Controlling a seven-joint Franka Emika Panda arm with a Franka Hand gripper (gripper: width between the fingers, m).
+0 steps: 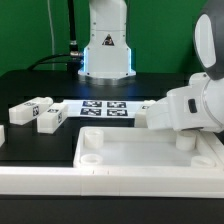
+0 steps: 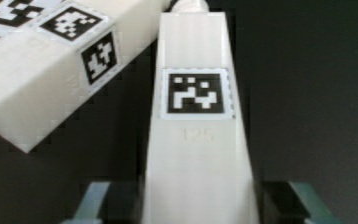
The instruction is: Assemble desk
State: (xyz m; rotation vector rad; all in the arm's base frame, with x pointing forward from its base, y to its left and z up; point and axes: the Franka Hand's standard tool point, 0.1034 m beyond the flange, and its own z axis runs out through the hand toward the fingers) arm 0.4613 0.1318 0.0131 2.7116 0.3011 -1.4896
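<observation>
The desk slab [image 1: 150, 152], white with a raised rim and round sockets, lies at the front of the exterior view's right. Two white tagged legs [image 1: 30, 108] [image 1: 50, 120] lie on the black table at the exterior view's left. In the wrist view my gripper [image 2: 197, 202] is closed on a third leg [image 2: 197, 110], which lies lengthwise between the fingers [image 2: 98, 200]. A fourth tagged leg [image 2: 51, 70] lies slanted right beside it. In the exterior view my gripper [image 1: 165, 112] is low behind the slab, on the right.
The marker board [image 1: 105, 106] lies flat mid-table in front of the robot base [image 1: 107, 50]. A long white border rail [image 1: 40, 182] runs along the front edge. Another white piece [image 1: 2, 135] shows at the exterior view's left edge.
</observation>
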